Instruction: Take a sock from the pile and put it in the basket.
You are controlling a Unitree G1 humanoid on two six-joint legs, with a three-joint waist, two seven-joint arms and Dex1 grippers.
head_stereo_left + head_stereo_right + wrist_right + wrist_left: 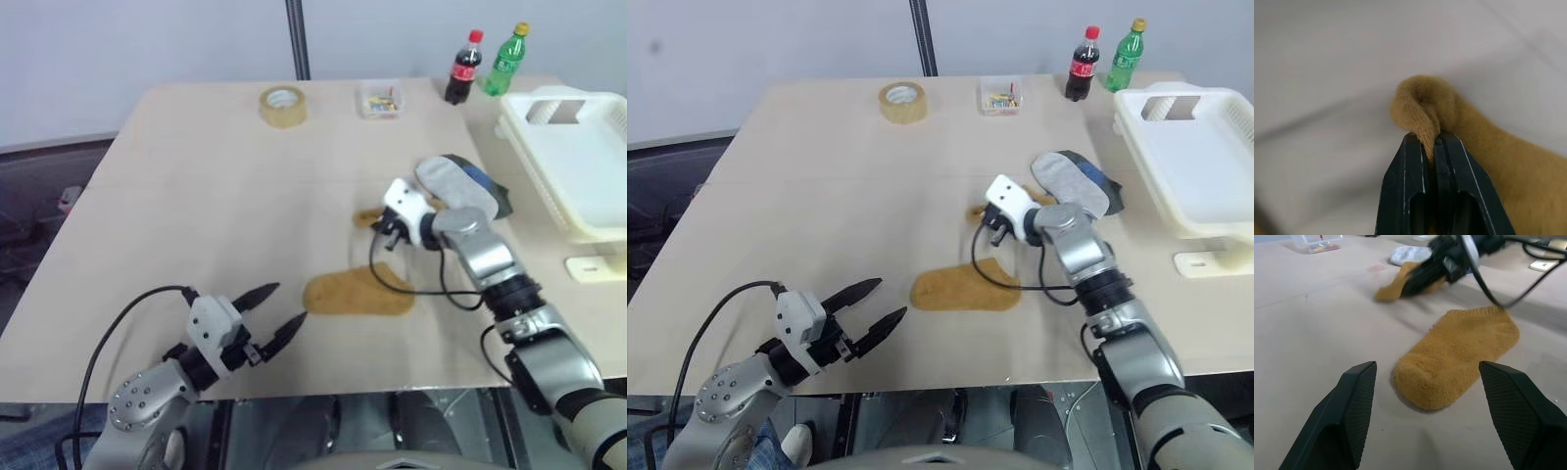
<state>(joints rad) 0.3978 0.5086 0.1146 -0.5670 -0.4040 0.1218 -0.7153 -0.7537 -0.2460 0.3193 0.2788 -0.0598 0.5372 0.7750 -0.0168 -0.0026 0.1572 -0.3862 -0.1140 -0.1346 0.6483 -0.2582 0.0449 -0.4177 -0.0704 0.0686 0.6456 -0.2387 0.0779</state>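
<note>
My right gripper (380, 227) is shut on one end of a mustard-yellow sock (367, 217), just left of the pile (460, 186), where a light grey sock lies over blue and dark ones. The right wrist view shows the sock (1425, 103) pinched between the two black fingers (1403, 186). A second mustard-yellow sock (358, 292) lies flat on the table nearer the front. My left gripper (274, 308) is open near the table's front edge, and that second sock (1459, 352) lies just ahead of its fingers. The white slotted basket (578, 166) stands at the right edge.
At the table's far side sit a roll of tape (282, 106), a small clear box (380, 100), a cola bottle (462, 67) and a green bottle (506, 61). A small white piece (598, 266) lies in front of the basket. A black cable hangs from my right wrist.
</note>
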